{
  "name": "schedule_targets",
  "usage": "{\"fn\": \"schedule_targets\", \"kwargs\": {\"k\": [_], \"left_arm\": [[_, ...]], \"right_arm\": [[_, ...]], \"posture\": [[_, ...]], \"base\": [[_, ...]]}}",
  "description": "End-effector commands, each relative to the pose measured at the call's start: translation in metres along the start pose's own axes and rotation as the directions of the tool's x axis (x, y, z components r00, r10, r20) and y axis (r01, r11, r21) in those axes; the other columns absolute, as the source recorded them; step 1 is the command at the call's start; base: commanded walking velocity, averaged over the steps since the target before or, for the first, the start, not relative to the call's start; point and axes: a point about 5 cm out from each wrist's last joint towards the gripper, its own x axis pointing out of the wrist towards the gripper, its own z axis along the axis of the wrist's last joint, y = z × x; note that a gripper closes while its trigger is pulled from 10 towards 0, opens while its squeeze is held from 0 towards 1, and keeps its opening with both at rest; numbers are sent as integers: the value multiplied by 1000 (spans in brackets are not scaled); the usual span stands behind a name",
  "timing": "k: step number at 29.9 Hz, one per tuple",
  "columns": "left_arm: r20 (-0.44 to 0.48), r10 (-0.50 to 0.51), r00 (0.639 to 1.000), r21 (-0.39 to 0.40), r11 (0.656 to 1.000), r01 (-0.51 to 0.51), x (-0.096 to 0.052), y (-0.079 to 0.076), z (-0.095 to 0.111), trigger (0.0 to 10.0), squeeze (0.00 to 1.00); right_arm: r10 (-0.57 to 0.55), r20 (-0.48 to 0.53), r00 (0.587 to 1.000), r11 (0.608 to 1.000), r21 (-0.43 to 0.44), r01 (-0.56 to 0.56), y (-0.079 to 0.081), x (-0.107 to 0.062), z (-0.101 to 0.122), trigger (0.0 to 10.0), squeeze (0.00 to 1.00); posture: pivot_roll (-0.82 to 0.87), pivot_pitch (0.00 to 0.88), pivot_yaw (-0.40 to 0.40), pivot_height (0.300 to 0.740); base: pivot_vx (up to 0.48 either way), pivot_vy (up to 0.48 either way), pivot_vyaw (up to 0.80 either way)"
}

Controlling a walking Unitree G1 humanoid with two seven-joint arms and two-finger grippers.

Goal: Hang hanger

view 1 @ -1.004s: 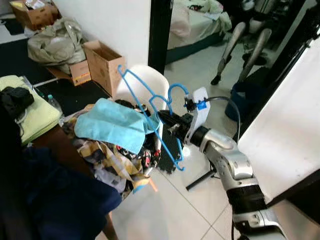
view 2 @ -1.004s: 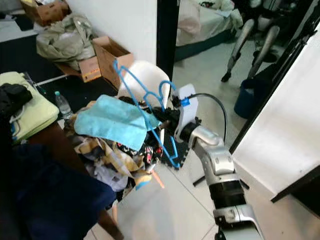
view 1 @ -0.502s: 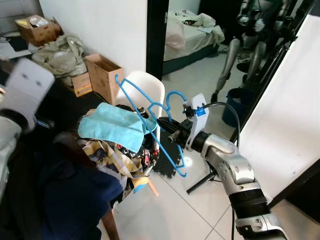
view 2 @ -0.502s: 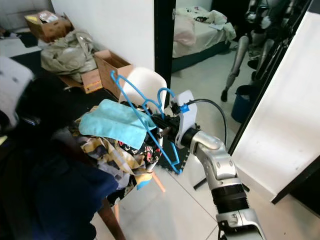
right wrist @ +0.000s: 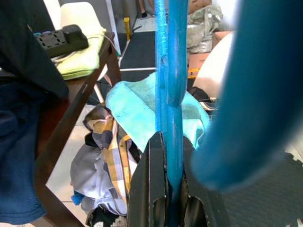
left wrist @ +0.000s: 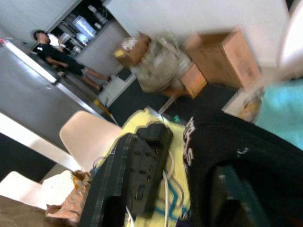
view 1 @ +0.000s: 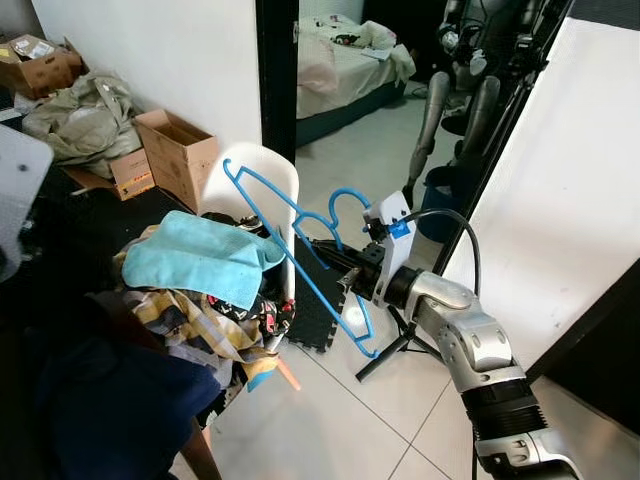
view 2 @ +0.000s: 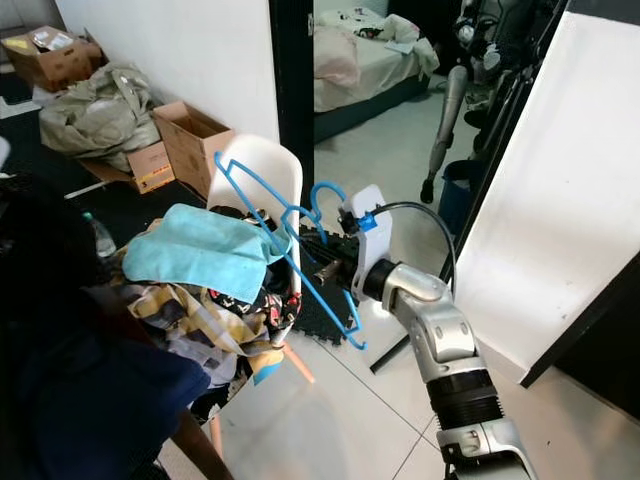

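A blue plastic hanger (view 1: 350, 191) hangs in the air beside a white chair (view 1: 262, 175), its long bar slanting down toward the floor. My right gripper (view 1: 325, 246) is shut on the hanger near its neck, just right of the clothes pile. In the right wrist view the blue bar (right wrist: 170, 85) runs straight out between the two black fingers (right wrist: 149, 189). My left arm's white wrist housing (view 1: 18, 195) sits at the far left edge above dark cloth. The left wrist view looks over a dark garment (left wrist: 236, 151) and a black power strip (left wrist: 142, 165).
Clothes topped by a turquoise cloth (view 1: 195, 260) are heaped on the chair. A cardboard box (view 1: 175, 150) stands by the wall. A doorway opens onto a bed (view 1: 330, 70). A white board (view 1: 560, 200), stand legs (view 1: 385, 355) and a black mat (view 1: 315, 310) lie to the right. A person (left wrist: 61, 59) stands far off.
The camera has turned, so the scene slid left and the doorway came nearer the centre. My right gripper keeps its hold on the hanger. My left wrist moved down at the left.
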Motion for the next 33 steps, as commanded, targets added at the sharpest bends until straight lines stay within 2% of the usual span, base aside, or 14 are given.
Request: {"fn": "schedule_targets", "kwargs": {"k": [1, 11, 12, 13, 15, 18, 22, 23, 24, 26, 29, 31, 32, 33], "left_arm": [[-12, -19, 1000, 55, 998, 20, -3, 1, 0, 10000, 1000], [17, -35, 999, 145, 989, 32, -3, 4, 10, 10000, 1000], [61, -65, 996, 148, 988, 55, -2, 4, 21, 10000, 769], [144, -112, 983, 67, 992, 103, -1, 0, 37, 10000, 0], [205, -137, 969, 6, 990, 139, -1, -3, 48, 10000, 0], [420, -244, 874, -86, 948, 306, -9, -13, 84, 10000, 0], [468, -256, 846, -94, 937, 335, -13, -16, 92, 10000, 0], [531, -269, 803, -137, 908, 395, -19, -22, 101, 10000, 0], [531, -269, 803, -137, 908, 395, -19, -22, 101, 10000, 0], [569, -314, 760, -155, 866, 475, -27, -38, 107, 10000, 0], [555, -328, 764, -137, 870, 474, -28, -44, 105, 10000, 0], [524, -314, 791, -141, 884, 445, -25, -46, 101, 10000, 0], [491, -251, 834, -179, 908, 379, -20, -43, 98, 10000, 0], [491, -251, 834, -179, 908, 379, -20, -43, 98, 10000, 0]], "right_arm": [[13, -6, 1000, 1000, -6, -13, 1, 1, -1, 10000, 0], [20, -14, 1000, 1000, -11, -21, 1, 1, -1, 10000, 0], [18, -20, 1000, 1000, -18, -19, 0, 1, -2, 10000, 0], [15, -28, 1000, 999, -30, -16, -2, 0, -2, 10000, 0], [13, -33, 999, 999, -39, -14, -3, -1, -2, 10000, 0], [3, -70, 998, 997, -79, -9, -7, -2, -4, 10000, 0], [-2, -76, 997, 997, -83, -5, -9, -3, -4, 10000, 0], [-13, -95, 995, 995, -101, 4, -12, -4, -5, 10000, 0], [-13, -95, 995, 995, -101, 4, -12, -4, -5, 10000, 0], [-24, -129, 991, 992, -123, 8, -16, -4, -5, 10000, 0], [-20, -141, 990, 992, -129, 2, -17, -4, -5, 10000, 0], [-13, -149, 989, 991, -132, -7, -17, -5, -5, 10000, 0], [-14, -150, 989, 991, -134, -6, -19, -6, -5, 10000, 0], [-14, -150, 989, 991, -134, -6, -19, -6, -5, 10000, 0]], "posture": [[68, 85, -53, 740], [66, 86, -52, 740], [62, 87, -51, 740], [62, 86, -53, 740], [63, 87, -54, 740], [64, 88, -58, 740], [67, 90, -61, 740], [69, 89, -62, 740], [69, 89, -62, 740], [64, 89, -63, 740], [61, 88, -66, 740], [60, 90, -68, 740], [61, 90, -69, 740], [61, 90, -69, 740]], "base": [[0, 0, 0], [0, 0, 0], [0, 0, 0], [0, 0, 0], [0, 0, 0], [0, 0, 0], [0, 0, 0], [0, 0, 0], [0, 0, 0], [0, 0, 0], [0, 0, 0], [0, 0, 0], [0, 0, 0], [0, 0, 0]]}}
